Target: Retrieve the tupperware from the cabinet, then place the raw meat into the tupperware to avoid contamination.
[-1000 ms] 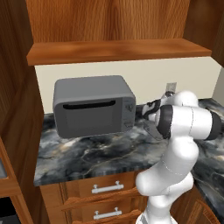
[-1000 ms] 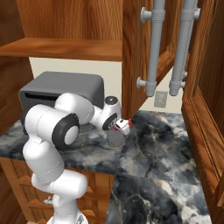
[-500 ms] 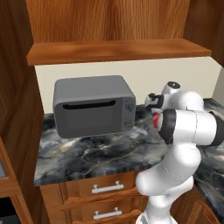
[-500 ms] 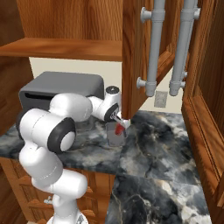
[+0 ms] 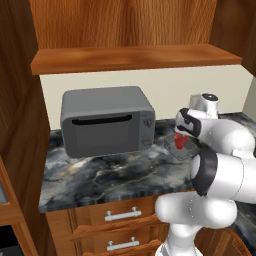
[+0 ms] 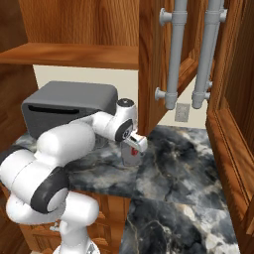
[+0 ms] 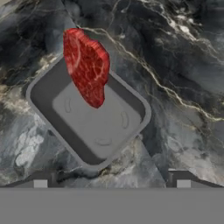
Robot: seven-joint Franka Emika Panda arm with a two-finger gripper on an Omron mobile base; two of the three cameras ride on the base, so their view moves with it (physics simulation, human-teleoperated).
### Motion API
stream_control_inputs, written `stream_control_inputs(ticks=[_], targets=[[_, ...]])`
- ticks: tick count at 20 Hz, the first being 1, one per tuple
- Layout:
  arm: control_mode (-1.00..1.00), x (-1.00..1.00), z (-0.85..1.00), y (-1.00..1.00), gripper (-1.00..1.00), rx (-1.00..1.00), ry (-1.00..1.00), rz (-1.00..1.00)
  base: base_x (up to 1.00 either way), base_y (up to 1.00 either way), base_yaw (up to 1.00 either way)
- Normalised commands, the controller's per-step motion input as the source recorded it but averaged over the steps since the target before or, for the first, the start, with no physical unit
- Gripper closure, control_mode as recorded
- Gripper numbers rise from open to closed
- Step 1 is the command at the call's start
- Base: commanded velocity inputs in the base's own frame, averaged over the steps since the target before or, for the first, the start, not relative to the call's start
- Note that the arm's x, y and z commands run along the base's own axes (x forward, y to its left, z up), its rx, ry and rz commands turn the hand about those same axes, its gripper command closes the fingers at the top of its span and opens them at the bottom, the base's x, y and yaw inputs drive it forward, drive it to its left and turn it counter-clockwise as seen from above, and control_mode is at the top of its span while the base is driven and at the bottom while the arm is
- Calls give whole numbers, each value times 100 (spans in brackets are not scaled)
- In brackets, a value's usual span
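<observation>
your tool (image 6: 135, 145) hangs just above the tupperware, fingers spread wide with nothing between them; in the hand view its two dark tips sit far apart at the bottom edge. directly below you have one tupperware (image 7: 94, 120), a grey open-top tub with rounded corners, standing on the dark marbled table (image 7: 183, 70). one piece of raw meat (image 7: 86, 65), bright red and marbled, sits inside the tub, leaning against one wall with its upper end rising past the rim. in the left base view you can see the same red lump (image 5: 180, 141) in the tub (image 5: 181, 150) just under the wrist, and in the right base view the tub (image 6: 132, 158) stands just below the tool.

just beside the tub on the table stands one big grey microwave (image 5: 106, 120), door closed. under the table edge you can count two drawer fronts with silver handles (image 5: 122, 215). above the microwave runs one wooden shelf (image 5: 130, 57). in the right base view the cabinet (image 6: 154, 64) door stands open, with two long silver bar handles (image 6: 174, 54) side by side, and one wall socket (image 6: 182, 112) on the wall behind them.
</observation>
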Motion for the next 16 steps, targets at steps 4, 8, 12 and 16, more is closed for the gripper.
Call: stream_control_inputs(ticks=[4, 8, 12, 16], targets=[[-100, -100, -6, 0, -100, -3, 0, 12, 0, 0, 0], [-100, -96, -14, 3, -100, -6, -2, 13, 0, 0, 0], [-100, -89, -16, 14, -100, -9, -3, 14, 0, 0, 0], [-100, -88, -9, 15, -100, -10, -6, 13, 0, 0, 0]])
